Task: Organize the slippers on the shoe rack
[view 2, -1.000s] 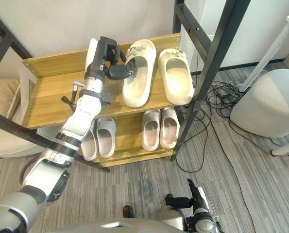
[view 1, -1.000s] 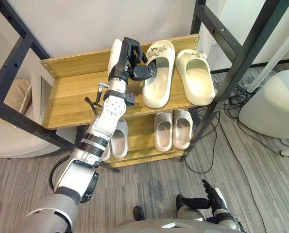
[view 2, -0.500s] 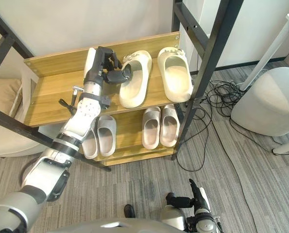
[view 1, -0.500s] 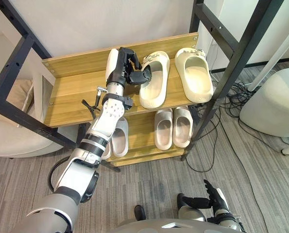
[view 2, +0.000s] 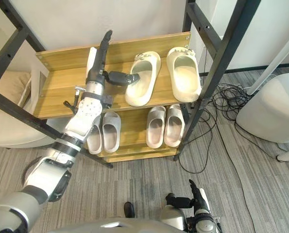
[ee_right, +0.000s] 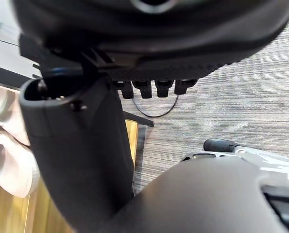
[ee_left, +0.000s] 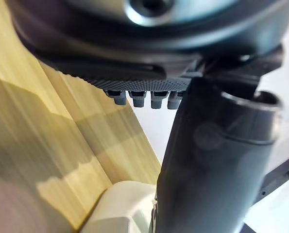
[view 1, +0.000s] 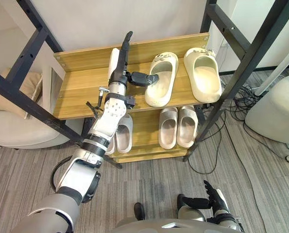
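Left hand released beside the top-shelf slippers, with bare wood on its other side.

Nearest, the right hand [view 1: 213, 200] hangs low over the carpet [view 1: 149, 179], fingers relaxed. On the shoe rack [view 1: 81, 94], the lower shelf holds one pair of slippers [view 1: 177, 127] to the right and another pair [view 1: 123, 133] partly behind the left arm. Above, the left hand [view 1: 122, 65] stands with fingers straight up, holding nothing, its thumb reaching the rim of the left cream slipper [view 1: 163, 82]. The right cream slipper [view 1: 203, 75] lies just beside that one. Both heels lie close to the front edge. A black frame post [view 1: 241, 63] crosses the rack's right end.
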{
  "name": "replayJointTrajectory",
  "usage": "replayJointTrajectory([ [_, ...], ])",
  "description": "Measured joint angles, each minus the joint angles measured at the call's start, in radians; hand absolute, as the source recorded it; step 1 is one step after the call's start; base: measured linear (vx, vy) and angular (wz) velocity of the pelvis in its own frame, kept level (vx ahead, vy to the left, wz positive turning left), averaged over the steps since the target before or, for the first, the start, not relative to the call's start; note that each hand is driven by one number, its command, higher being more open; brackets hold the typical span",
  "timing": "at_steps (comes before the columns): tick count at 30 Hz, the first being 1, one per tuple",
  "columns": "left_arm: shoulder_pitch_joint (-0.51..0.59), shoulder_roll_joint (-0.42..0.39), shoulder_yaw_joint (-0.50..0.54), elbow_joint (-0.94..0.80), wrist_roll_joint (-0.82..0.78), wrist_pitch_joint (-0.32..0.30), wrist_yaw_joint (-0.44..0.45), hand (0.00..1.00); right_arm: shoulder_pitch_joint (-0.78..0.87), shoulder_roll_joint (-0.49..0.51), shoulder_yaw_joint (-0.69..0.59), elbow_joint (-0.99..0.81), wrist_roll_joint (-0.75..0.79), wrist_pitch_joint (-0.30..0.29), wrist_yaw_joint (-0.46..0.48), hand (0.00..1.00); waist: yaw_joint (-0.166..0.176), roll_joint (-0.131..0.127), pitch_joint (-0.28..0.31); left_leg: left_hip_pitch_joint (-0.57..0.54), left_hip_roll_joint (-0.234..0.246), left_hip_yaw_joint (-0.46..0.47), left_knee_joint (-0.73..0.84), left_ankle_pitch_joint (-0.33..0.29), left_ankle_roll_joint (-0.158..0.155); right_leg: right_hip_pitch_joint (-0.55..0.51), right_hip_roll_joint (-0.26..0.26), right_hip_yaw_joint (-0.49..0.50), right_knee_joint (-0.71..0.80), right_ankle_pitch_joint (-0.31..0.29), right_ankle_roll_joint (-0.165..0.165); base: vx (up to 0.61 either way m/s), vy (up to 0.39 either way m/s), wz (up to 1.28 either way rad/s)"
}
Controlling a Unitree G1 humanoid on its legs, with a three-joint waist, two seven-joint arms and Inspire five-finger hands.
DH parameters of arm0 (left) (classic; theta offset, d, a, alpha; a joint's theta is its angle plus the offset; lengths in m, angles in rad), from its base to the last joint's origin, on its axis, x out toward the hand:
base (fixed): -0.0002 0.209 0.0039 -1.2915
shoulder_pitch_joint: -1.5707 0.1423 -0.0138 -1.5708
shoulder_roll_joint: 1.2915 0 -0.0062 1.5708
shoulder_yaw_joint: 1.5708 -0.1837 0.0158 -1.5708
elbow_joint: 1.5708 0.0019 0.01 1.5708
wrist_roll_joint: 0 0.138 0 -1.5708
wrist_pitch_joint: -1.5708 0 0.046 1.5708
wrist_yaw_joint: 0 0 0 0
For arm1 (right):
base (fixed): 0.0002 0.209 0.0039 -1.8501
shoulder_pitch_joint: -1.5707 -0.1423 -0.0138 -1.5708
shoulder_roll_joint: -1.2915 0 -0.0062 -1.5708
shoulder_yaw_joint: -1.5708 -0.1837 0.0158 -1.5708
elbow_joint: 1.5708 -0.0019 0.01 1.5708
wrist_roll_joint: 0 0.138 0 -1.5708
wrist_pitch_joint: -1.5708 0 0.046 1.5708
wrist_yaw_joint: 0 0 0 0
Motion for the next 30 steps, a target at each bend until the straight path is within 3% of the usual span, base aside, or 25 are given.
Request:
replayJointTrajectory([
  [8, 0.007, -0.055, -0.010, -0.182, -0.161, -0.035, 0.001, 1.00, -0.010, -0.003, 0.006, 0.010, -0.001, 0.009, -0.001, 1.00, 0.015, -0.001, 0.001, -0.004, -0.003, -0.017, 0.000, 0.005, 0.007, 0.006, -0.001, -0.018, 0.000, -0.001, 0.000, 0.00, 0.009, 0.07],
  [11, 0.083, -0.089, -0.016, -0.282, -0.286, -0.072, -0.004, 1.00, -0.019, -0.007, 0.008, 0.026, -0.002, 0.016, -0.001, 1.00, 0.028, -0.001, 0.001, -0.003, -0.003, -0.029, 0.000, 0.008, 0.009, 0.013, -0.001, -0.027, 0.000, -0.002, -0.001, -0.02, 0.007, 0.10],
  [17, 0.193, -0.109, -0.083, -0.338, -0.384, -0.076, -0.032, 1.00, -0.026, -0.017, 0.023, 0.042, -0.003, 0.022, -0.003, 1.00, 0.051, -0.001, 0.000, -0.003, -0.005, -0.039, -0.001, 0.013, 0.010, 0.017, -0.003, -0.038, 0.000, -0.003, -0.001, -0.01, 0.007, 0.05],
  [30, 0.407, -0.105, -0.172, -0.369, -0.392, -0.069, -0.094, 1.00, -0.030, -0.023, 0.048, 0.050, -0.010, 0.023, -0.013, 1.00, 0.061, -0.013, -0.006, 0.004, -0.006, -0.076, -0.017, 0.031, 0.006, 0.037, -0.001, -0.081, 0.000, -0.006, -0.001, 0.00, 0.005, 0.09],
])
